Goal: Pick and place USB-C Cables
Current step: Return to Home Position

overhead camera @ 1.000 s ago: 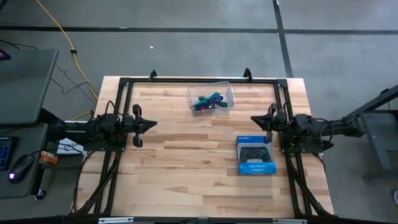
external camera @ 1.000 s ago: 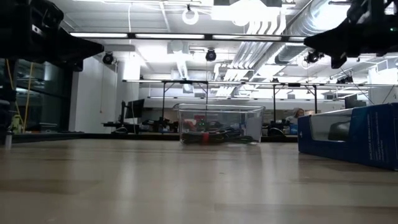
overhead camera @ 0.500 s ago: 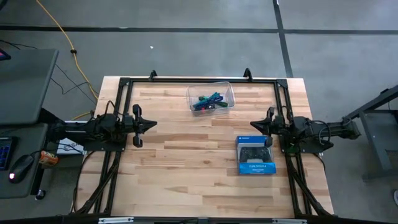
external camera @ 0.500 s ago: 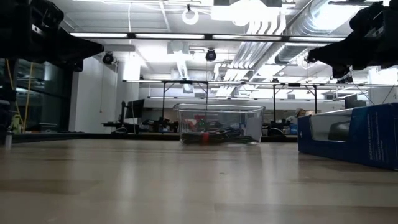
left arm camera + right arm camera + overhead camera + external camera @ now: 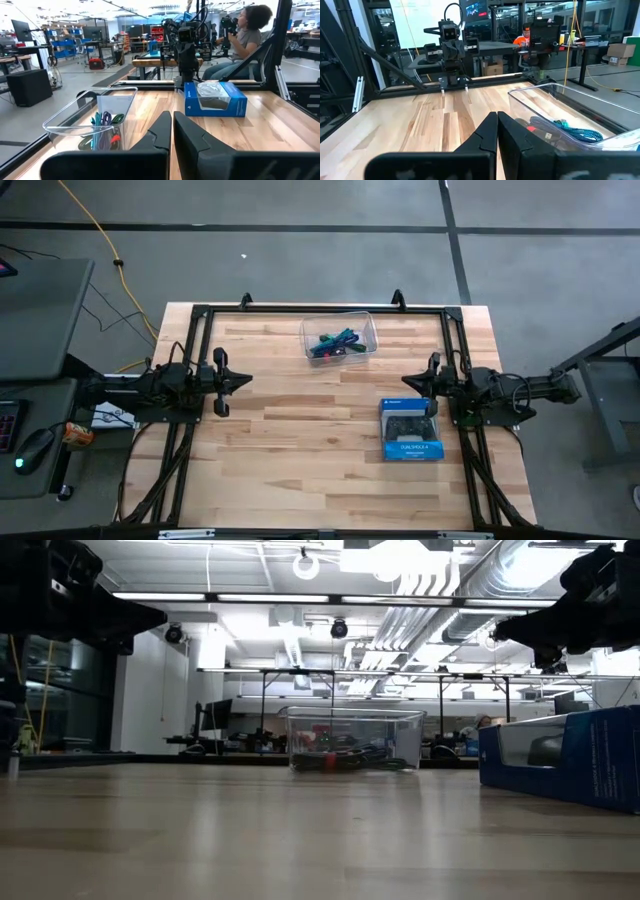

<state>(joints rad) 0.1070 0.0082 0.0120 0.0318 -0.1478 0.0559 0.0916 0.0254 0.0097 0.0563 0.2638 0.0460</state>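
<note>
My left gripper (image 5: 247, 379) hangs over the left side of the table (image 5: 300, 450), pointing inward. In its wrist view the two fingers (image 5: 159, 134) are pressed together with nothing between them. My right gripper (image 5: 410, 378) hangs over the right side, facing the left one across the table. Its fingers (image 5: 487, 131) are likewise pressed together and empty.

The cables (image 5: 335, 343) all lie in a tangle inside the tub (image 5: 305, 330), which stands near the far edge of the table, about midway between my arms and well apart from both grippers. I can make out green, cyan and purple strands and a spot of red. The box (image 5: 411, 432) lies flat near my right gripper, on the near side of it. Beyond the right arm, in the room, a person (image 5: 242, 35) sits.
</note>
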